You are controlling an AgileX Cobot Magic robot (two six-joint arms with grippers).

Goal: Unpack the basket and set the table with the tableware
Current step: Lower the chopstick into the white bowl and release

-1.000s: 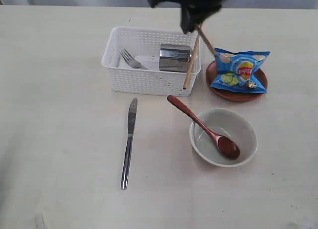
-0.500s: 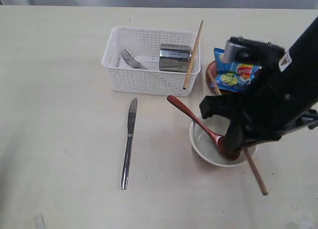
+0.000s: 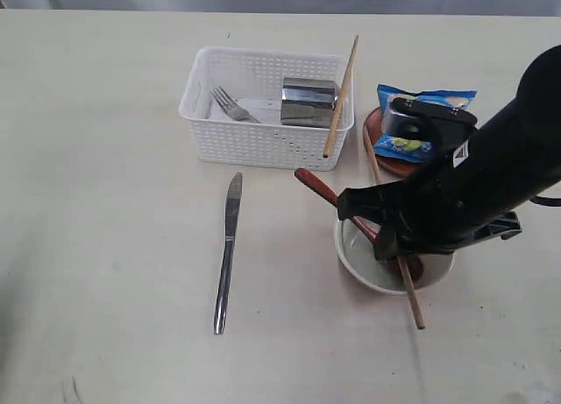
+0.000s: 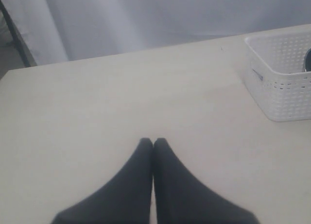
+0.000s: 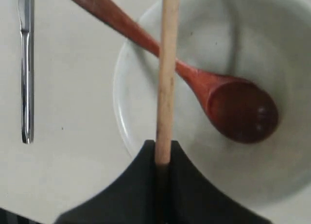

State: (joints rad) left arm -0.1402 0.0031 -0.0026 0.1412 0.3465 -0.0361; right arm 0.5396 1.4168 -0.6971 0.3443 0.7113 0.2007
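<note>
Right gripper [image 5: 164, 158]: pinched on 1 chopstick [image 5: 167, 63], held crosswise just above the bowl [image 3: 346, 255] and over the spoon [image 5: 238, 107] lying in it. Left gripper [image 4: 153, 144]: pressed together, holding nothing, poised over bare table [image 3: 105, 202], with the basket [image 3: 263, 145] off to one side.

Step in hand, as judged: laying out the chopsticks.

Next move, as judged:
- Keep the chopstick over the bowl.
- Lower until it rests across the bowl, then release.
- Avoid striking the spoon handle or tipping the bowl.
- Go back for the second chopstick [image 3: 340, 93], propped against the basket's rim.

Count:
- Chopsticks: 2, with 1 gripped and 1 at the basket.
- Knife [image 3: 228, 251]: 1, flat on the table near the basket.
- Fork [image 3: 230, 104]: 1, inside the basket.
- Steel cup [image 3: 308, 102]: 1, inside the basket.
- Spoon: 1. Bowl: 1.
- Plate [image 3: 394, 167]: 1, just beside the basket, under 1 chip bag [image 3: 429, 95].
- Basket: 1.

Not yet unpacked: fork, steel cup, second chopstick.
</note>
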